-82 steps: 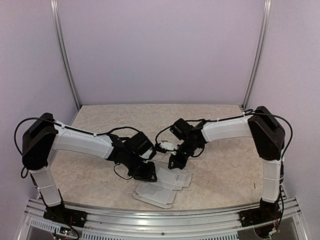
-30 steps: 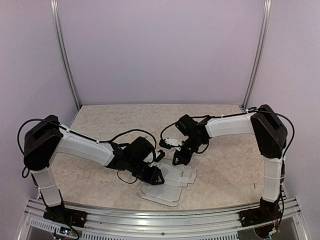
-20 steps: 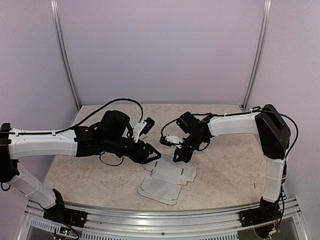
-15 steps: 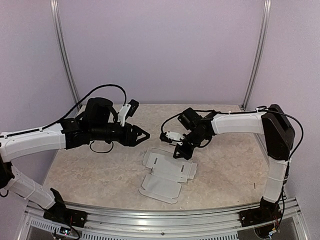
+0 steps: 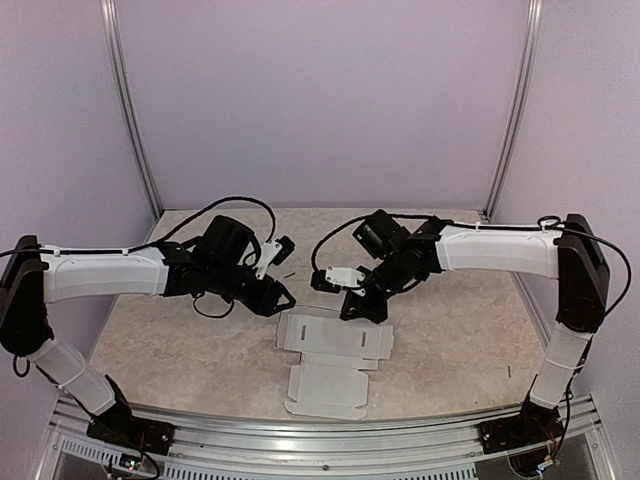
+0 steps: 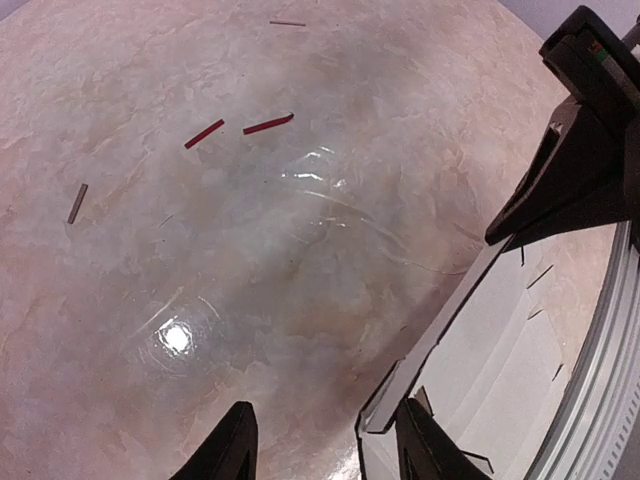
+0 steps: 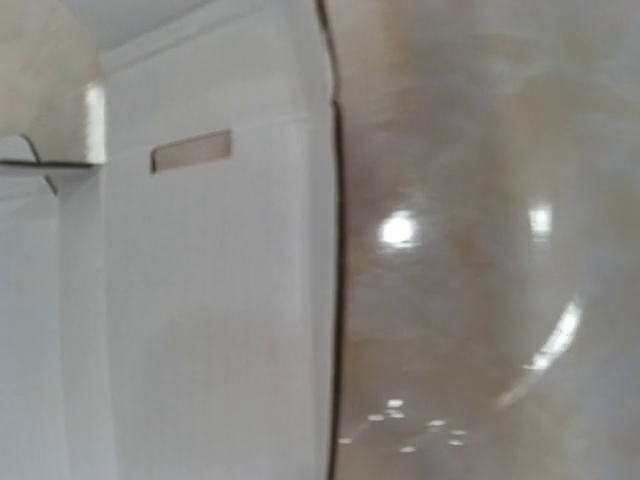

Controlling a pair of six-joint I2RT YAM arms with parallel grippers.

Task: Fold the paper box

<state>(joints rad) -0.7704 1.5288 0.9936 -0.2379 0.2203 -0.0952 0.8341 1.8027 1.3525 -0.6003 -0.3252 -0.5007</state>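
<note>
I am looking at the paper box (image 5: 335, 350) as an unfolded blank over the tabletop (image 5: 460, 340), about midway along its near edge, with its far edge held up and no flap folded yet. The right gripper (image 5: 358, 308) is sitting clenched on the blank's far edge. Its wrist camera is showing only card and bare surface, no fingers. The left gripper (image 5: 280, 298) is hovering released beside the blank's far-left corner. In its wrist view that corner is lying between the fingers (image 6: 232, 450), nearer the right one, and nothing is gripping it.

Here is what I am worrying about. If the left jaws are closing low and level, they are likely to skate over the thin card or shove it toward the right edge rather than catch it. If the right tip does not keep hold of the far edge, the whole blank is going to slide or spin. Pinching too deep risks creasing a panel off its score line. The two grippers are also working near each other, so a hurried sweep risks a knock.
</note>
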